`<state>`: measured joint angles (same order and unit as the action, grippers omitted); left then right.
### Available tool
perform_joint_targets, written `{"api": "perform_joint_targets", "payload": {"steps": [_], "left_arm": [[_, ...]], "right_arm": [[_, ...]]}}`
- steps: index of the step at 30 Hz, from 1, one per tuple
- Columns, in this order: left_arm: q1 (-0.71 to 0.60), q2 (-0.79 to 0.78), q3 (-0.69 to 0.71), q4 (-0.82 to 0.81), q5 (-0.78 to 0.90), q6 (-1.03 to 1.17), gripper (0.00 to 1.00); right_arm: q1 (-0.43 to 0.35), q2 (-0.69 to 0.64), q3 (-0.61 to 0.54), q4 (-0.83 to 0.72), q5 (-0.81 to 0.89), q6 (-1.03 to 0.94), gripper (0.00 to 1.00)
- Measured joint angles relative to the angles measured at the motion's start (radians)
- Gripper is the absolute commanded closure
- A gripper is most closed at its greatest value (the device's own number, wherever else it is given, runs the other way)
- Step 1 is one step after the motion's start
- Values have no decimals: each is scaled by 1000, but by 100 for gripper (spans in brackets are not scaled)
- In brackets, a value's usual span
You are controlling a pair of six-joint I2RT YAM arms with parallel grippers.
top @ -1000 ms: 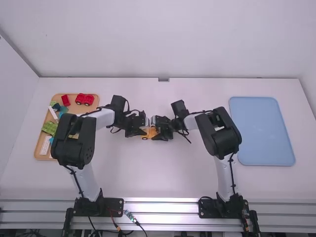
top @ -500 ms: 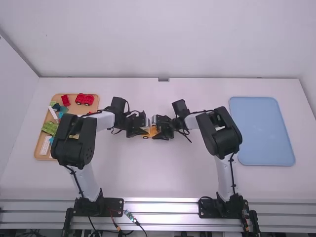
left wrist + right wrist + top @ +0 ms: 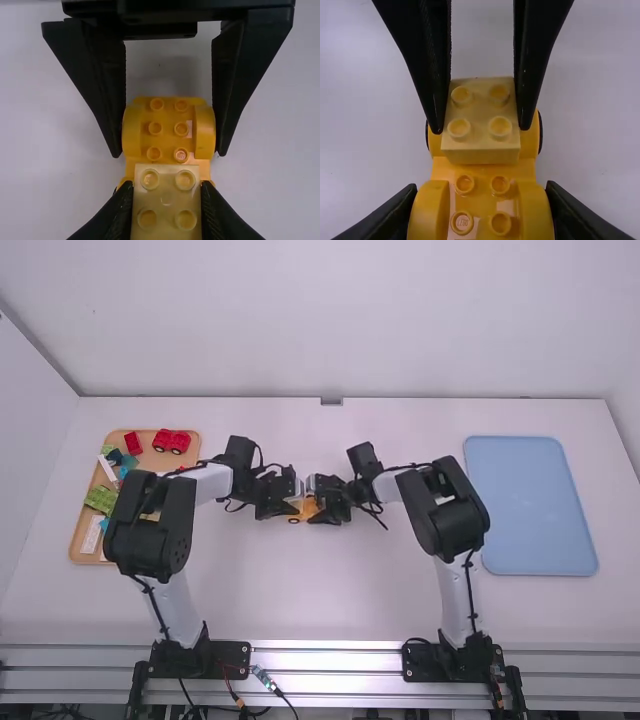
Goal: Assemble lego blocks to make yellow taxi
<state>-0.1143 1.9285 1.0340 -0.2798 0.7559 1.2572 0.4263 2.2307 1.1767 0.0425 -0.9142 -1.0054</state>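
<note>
The left tool (image 3: 291,507) is clamped on a pale block (image 3: 480,122), the right tool (image 3: 316,512) on the yellow car (image 3: 167,130). The car's wheels are mostly hidden.

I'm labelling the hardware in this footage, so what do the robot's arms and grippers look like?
Both arms have white links and bulky black joints on black bases, with thin black cables running along them. The left gripper and right gripper are black, each with two fingers that taper towards the tips.
</note>
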Motion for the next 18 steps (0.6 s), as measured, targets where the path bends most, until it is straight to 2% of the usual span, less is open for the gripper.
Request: {"api": "perform_joint_targets", "payload": {"steps": [5, 8, 11, 14, 18], "left_arm": [[0, 0, 0, -1, 0, 0, 94], [-1, 0, 1, -3, -1, 0, 85], [-1, 0, 1, -3, -1, 0, 80], [-1, 0, 1, -3, -1, 4, 67], [-2, 0, 1, -8, -1, 8, 62]], "right_arm": [[0, 0, 0, -1, 0, 0, 51], [0, 0, 0, 0, -1, 0, 51], [0, 0, 0, -1, 0, 0, 51], [0, 0, 0, 0, -1, 0, 51], [0, 0, 0, 0, 0, 2, 51]]}}
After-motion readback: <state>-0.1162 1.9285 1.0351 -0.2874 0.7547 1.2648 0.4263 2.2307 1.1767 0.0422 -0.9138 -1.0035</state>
